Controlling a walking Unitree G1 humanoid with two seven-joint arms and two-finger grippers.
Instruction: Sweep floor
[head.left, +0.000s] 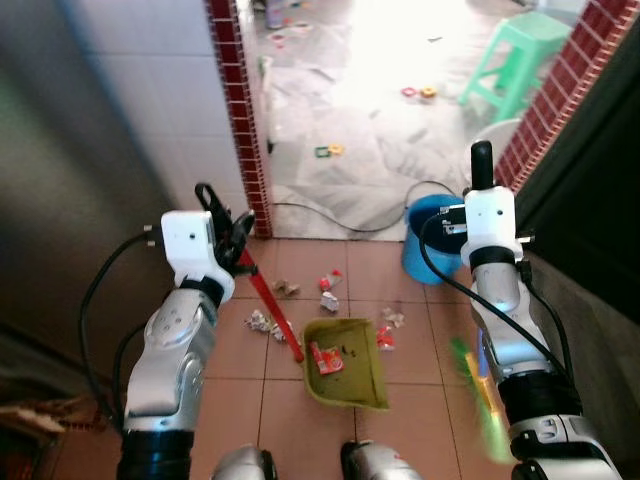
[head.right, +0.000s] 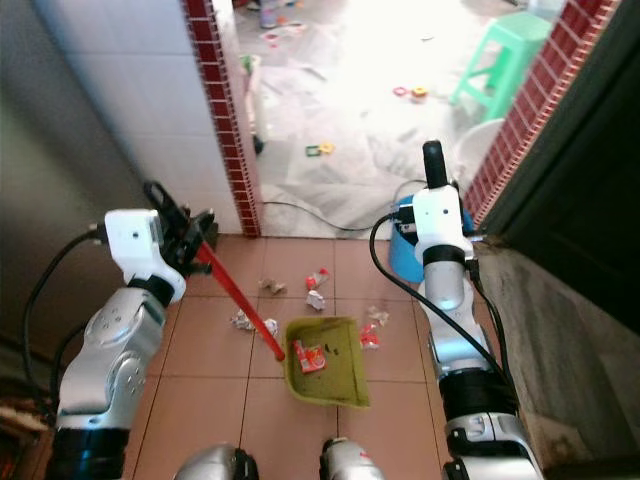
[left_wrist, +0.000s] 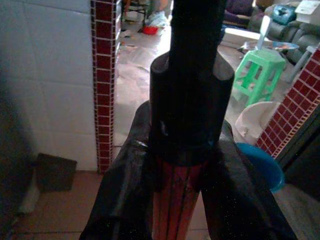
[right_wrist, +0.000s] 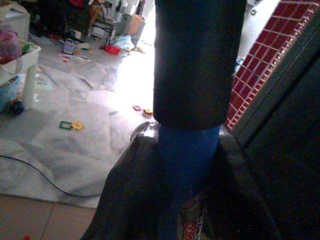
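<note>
My left gripper (head.left: 226, 228) is shut on the red handle (head.left: 272, 305) of a green dustpan (head.left: 350, 388), which rests on the terracotta tiles just ahead of my feet. A red wrapper (head.left: 325, 357) lies inside the pan. In the left wrist view the black fingers (left_wrist: 125, 190) clamp the red handle (left_wrist: 175, 205) below its black cap. My right gripper (head.left: 484, 200) is shut on a broom handle (head.left: 482, 160) with a black grip; the right wrist view shows its blue shaft (right_wrist: 187, 165). A green blur (head.left: 482, 395) low on the right looks like the broom's lower end. Paper scraps (head.left: 262, 322) lie around the pan.
A blue bucket (head.left: 428, 245) stands close to the right arm, with a black cable (head.left: 330, 222) running to it. A red-brick pillar (head.left: 240, 110) and white tiled wall flank the doorway on the left, a dark door on the right. Beyond are a green stool (head.left: 520, 50) and small toys (head.left: 330, 150).
</note>
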